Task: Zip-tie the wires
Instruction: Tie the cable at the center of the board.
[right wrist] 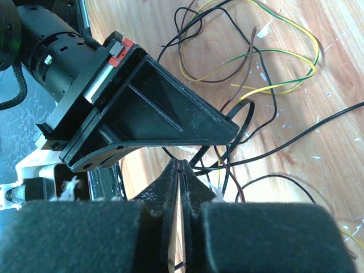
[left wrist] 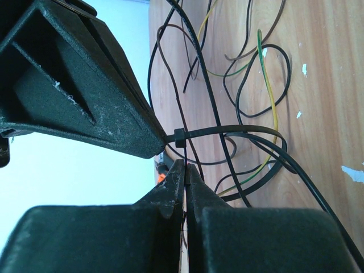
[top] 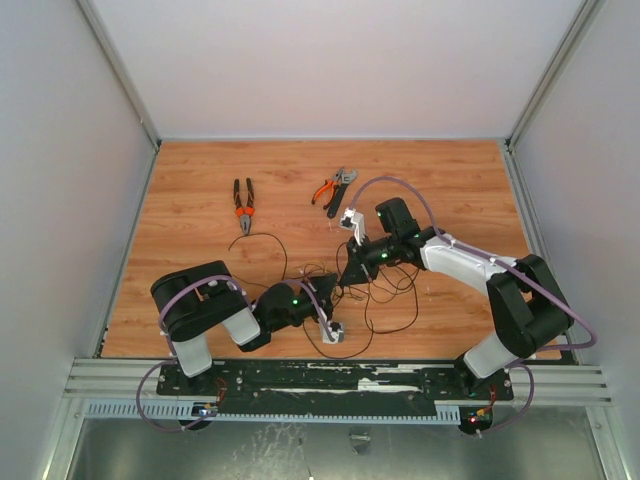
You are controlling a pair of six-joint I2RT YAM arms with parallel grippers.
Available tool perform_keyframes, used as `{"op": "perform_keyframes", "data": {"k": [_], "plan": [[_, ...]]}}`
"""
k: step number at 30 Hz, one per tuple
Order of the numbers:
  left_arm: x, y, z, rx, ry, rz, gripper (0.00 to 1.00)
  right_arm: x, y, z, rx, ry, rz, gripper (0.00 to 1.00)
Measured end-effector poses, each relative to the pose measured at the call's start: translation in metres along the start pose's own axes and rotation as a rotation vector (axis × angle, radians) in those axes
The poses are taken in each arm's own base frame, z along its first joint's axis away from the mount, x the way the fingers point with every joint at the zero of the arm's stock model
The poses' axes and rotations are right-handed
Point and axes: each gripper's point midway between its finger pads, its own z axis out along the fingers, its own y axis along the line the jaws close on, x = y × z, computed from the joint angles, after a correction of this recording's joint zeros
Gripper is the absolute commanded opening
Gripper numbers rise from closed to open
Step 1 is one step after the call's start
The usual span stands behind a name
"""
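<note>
Two robot arms meet over a tangle of thin wires (top: 378,288) near the middle of a wood-grain tabletop (top: 200,190), inside a booth of plain white walls (top: 330,60).

The left gripper (left wrist: 185,166) is clenched, its black fingers pressed flat together just below the head of the zip tie (left wrist: 227,131). Whether anything is pinched between them cannot be made out. The right gripper (right wrist: 179,165) is clenched too. In the left wrist view its tip touches the zip tie's square head, and the strap seems to run into its grip.

The zip tie curves in a loop around several strands of the tangle. From there, black, brown, yellow and green-and-yellow wires spread loosely across the boards towards the right arm's side.

Well apart from the arms, towards the back of the table, lie orange-handled pliers (top: 243,205). To their right is a second orange-and-grey hand tool (top: 333,187). Small white flecks (left wrist: 352,173) mark the wood close to the wires.

An aluminium rail (top: 330,385) runs along the near edge, carrying both arm bases. A lilac cable (top: 400,185) arches over the right arm.
</note>
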Motion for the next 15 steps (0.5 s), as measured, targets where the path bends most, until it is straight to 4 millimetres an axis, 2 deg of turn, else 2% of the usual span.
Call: {"op": "perform_keyframes", "data": {"k": [15], "plan": [[0.0, 0.0001, 0.0, 0.0, 0.0, 0.0, 0.0, -0.0041, -0.0001, -0.0009, 0.006, -0.004, -0.002, 0.0]]}}
